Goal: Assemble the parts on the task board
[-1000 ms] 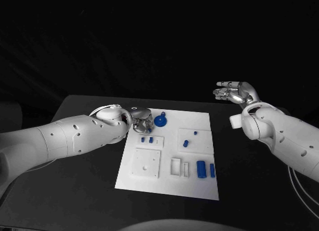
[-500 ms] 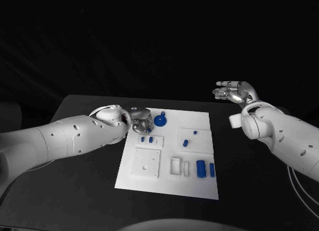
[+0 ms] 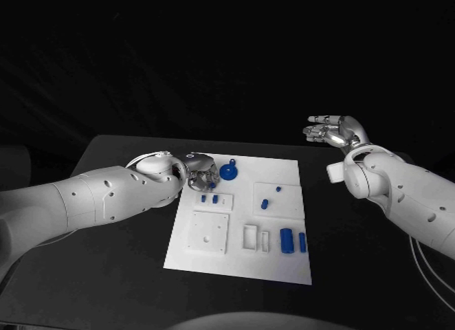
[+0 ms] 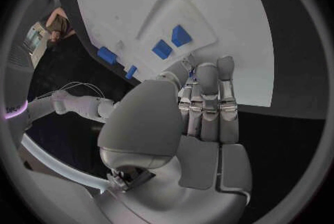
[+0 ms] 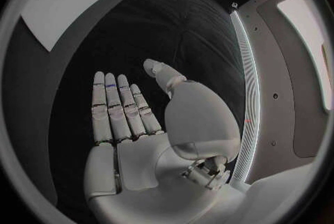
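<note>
The white task board (image 3: 238, 258) lies in the middle of the black table. A round blue part with a tab (image 3: 229, 172) sits near its far left corner. My left hand (image 3: 200, 176) rests at that corner, just left of the round part, fingers stretched side by side over the board edge (image 4: 230, 76) and holding nothing. Two small blue pieces (image 3: 209, 199) lie just in front of it, also seen as blue blocks (image 4: 171, 42). My right hand (image 3: 335, 130) is raised beyond the board's far right corner, palm flat and empty (image 5: 132, 112).
More blue pieces lie on the board: two small ones (image 3: 270, 196) on a raised panel and two longer ones (image 3: 293, 240) near the front right. A white square block (image 3: 209, 232) and a slotted block (image 3: 256, 238) stand at the front. Black table (image 3: 119, 275) surrounds the board.
</note>
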Motion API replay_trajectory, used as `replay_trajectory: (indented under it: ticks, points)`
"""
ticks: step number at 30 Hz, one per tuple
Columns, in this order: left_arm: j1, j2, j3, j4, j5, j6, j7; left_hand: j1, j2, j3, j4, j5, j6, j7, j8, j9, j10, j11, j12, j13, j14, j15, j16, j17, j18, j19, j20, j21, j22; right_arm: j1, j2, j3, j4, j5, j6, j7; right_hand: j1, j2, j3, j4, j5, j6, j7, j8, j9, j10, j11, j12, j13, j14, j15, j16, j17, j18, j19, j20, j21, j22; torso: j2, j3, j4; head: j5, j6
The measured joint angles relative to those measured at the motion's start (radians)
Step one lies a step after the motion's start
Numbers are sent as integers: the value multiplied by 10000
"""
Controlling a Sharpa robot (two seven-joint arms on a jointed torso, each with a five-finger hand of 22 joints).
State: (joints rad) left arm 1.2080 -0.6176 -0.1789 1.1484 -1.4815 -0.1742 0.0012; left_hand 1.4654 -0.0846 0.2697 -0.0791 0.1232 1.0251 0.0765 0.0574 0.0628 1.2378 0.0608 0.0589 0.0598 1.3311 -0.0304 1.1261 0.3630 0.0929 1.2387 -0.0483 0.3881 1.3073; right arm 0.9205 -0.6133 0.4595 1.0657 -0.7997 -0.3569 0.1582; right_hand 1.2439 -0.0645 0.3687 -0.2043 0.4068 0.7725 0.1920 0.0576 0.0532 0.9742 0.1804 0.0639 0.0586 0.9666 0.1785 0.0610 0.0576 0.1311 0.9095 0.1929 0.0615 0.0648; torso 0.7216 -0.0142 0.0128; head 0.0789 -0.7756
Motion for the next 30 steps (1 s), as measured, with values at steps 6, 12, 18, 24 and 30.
replay_trajectory:
  ticks: [6,12,18,24,30]
  points:
    - [0,-3,1,1,0,-102,7,16,-89,17,17,-24,-778,-90,0,-20,-219,80,0,0,35,35,-3,12,142,35,38,-69,1,1,5,0,-10,0,1,0,0,0,0,0,0,0,0,0,0,0,0,0,0,0,0,0,0,-1,0,0,0,0,-1,-2,0,4,9]
    - [0,-19,1,-16,3,-202,9,31,-183,-18,75,-24,-1275,-129,0,-41,-655,250,0,0,43,99,-38,12,151,71,74,-128,8,1,6,0,-13,0,5,0,0,0,0,0,0,0,0,0,0,0,0,0,0,0,0,0,0,-1,0,0,0,0,-1,1,-2,17,18]
    - [0,-109,4,-90,3,-278,-8,134,-285,-42,99,-24,-1274,-129,0,-41,-824,285,0,0,-5,148,-125,8,166,69,147,-168,7,1,-10,0,-8,-4,60,-1,0,0,-76,-69,0,206,-14,0,1,0,0,0,0,22,17,0,0,-1,0,0,0,0,-4,12,-13,22,42]
    - [0,-296,27,-192,-2,-362,-20,234,-385,-74,67,-24,-1374,-29,0,-42,-828,282,0,0,-353,229,-551,-182,318,-105,267,-308,6,-10,-106,-2,122,-568,303,15,-121,19,-297,-61,453,2607,-366,109,137,1144,-412,-4,0,1499,-437,25,111,-5,1032,-360,265,28,-12,24,-15,-35,126]
    - [1,-530,271,-506,50,-632,28,192,-583,-213,158,95,-1183,33,0,-51,-861,281,0,0,-998,234,-2481,-1023,213,-908,278,-1203,-226,-82,-381,-33,698,-2585,900,64,-195,-4,-406,-162,223,3269,-625,112,137,1966,-740,-28,0,2807,-945,71,259,-8,2243,-917,518,67,-22,20,-23,-172,213]
